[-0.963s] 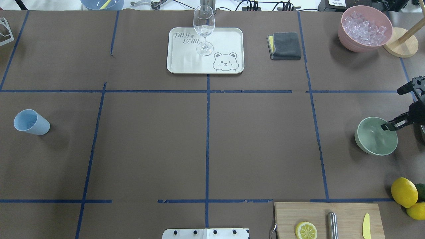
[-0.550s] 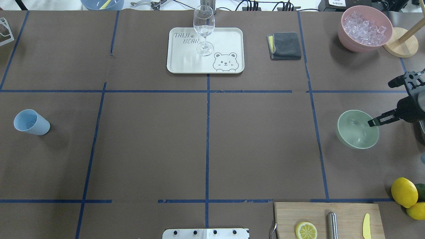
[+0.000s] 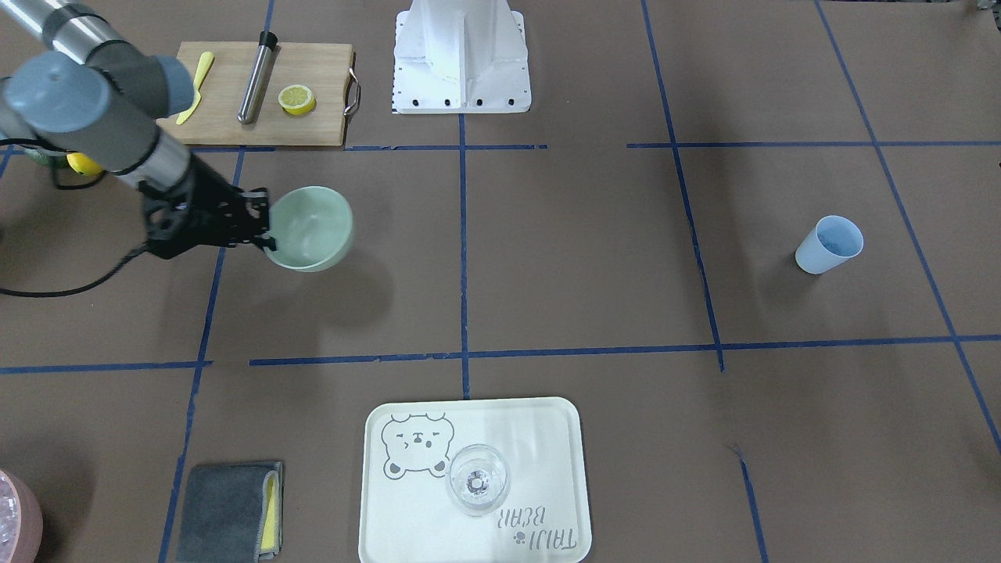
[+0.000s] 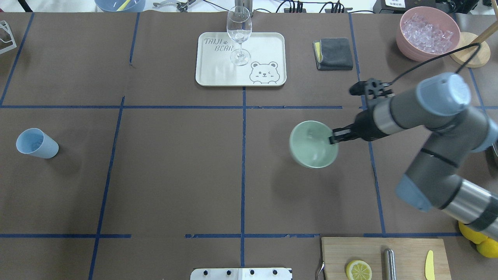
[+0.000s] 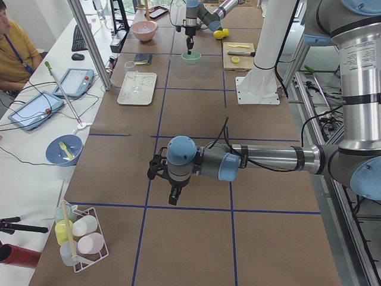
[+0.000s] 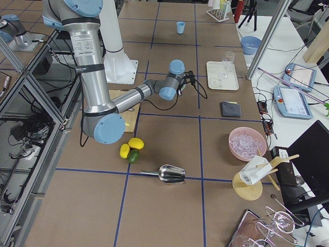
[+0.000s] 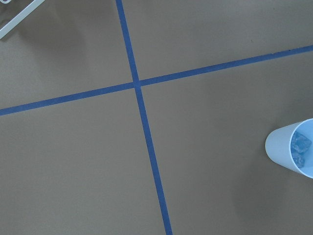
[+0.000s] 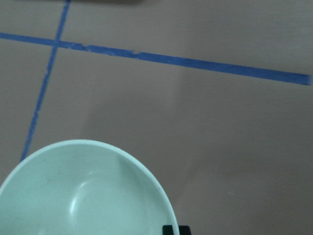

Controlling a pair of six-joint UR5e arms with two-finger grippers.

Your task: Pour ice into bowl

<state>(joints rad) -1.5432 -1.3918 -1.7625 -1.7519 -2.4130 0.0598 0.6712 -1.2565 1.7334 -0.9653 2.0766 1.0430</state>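
Note:
The pale green bowl (image 4: pixel 311 146) hangs just above the table, right of centre, and its shadow falls on the paper beside it. My right gripper (image 4: pixel 334 138) is shut on its right rim; the front-facing view shows the same grip (image 3: pixel 266 234). In the right wrist view the bowl (image 8: pixel 83 200) is bare inside. The blue cup (image 4: pixel 37 143) stands far off at the left edge. In the left wrist view small clear ice cubes (image 7: pixel 301 147) lie inside it. My left gripper (image 5: pixel 173 198) shows only in the left side view, so I cannot tell its state.
At the back, a wine glass (image 4: pixel 239 35) stands on a white tray (image 4: pixel 268 46). A grey cloth (image 4: pixel 334 53) and a pink container (image 4: pixel 428 33) of clear pieces lie back right. A cutting board (image 4: pixel 404 252) and lemons (image 4: pixel 488 247) are front right.
My right gripper has carried the bowl leftward from the table's right edge towards the middle. The arm now reaches far into view. The blue cup has not moved.

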